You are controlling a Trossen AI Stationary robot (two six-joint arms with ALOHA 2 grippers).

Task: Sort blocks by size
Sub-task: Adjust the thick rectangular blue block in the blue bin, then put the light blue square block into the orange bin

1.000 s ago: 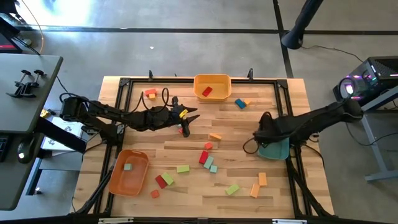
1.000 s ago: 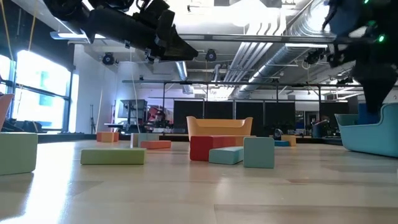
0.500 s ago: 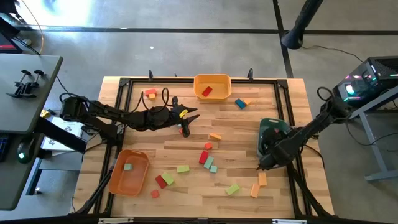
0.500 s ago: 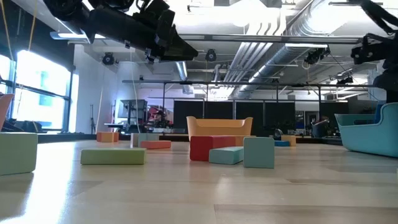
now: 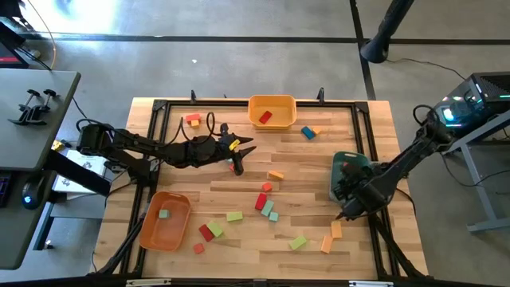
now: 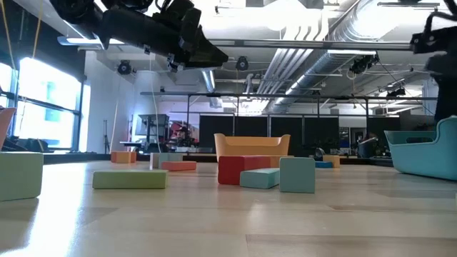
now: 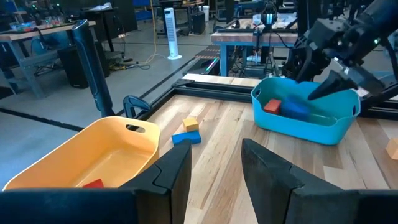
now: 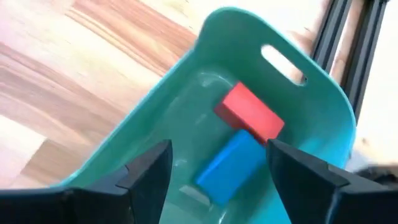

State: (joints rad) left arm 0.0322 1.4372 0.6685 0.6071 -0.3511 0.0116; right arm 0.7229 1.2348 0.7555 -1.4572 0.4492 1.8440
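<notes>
The right gripper (image 5: 344,209) hung over the right side of the wooden table (image 5: 239,179), right over the teal tray (image 5: 349,163), its fingers (image 8: 149,171) spread apart and grasping nothing. Its wrist camera looked down into that tray, where a red block (image 8: 249,113) lay touching a blue block (image 8: 227,163).

The left gripper (image 5: 237,166) was stretched out over the table's middle, pointing toward the right side, past the yellow tray (image 5: 272,110) at the far edge, which held one red block (image 5: 265,116). Its fingers (image 7: 267,168) stood slightly apart; the wrist view showed nothing between them, though whether something red just under its tip in the overhead view was gripped could not be told.

The remaining blocks lay scattered. A blue and orange pair (image 5: 310,131) sat near the yellow tray, two orange pieces (image 5: 192,120) at the far left, and an orange bar (image 5: 276,174) near the centre. A red bar (image 5: 260,200) lay beside two teal cubes (image 5: 270,210), with light green blocks (image 5: 234,216) nearer the front. Two orange bars (image 5: 331,236) rested just beside the right gripper. The orange tray (image 5: 165,221) at front left held a single green cube (image 5: 163,214). Black frame rails (image 5: 370,151) ran along the table's sides close to the teal tray.
</notes>
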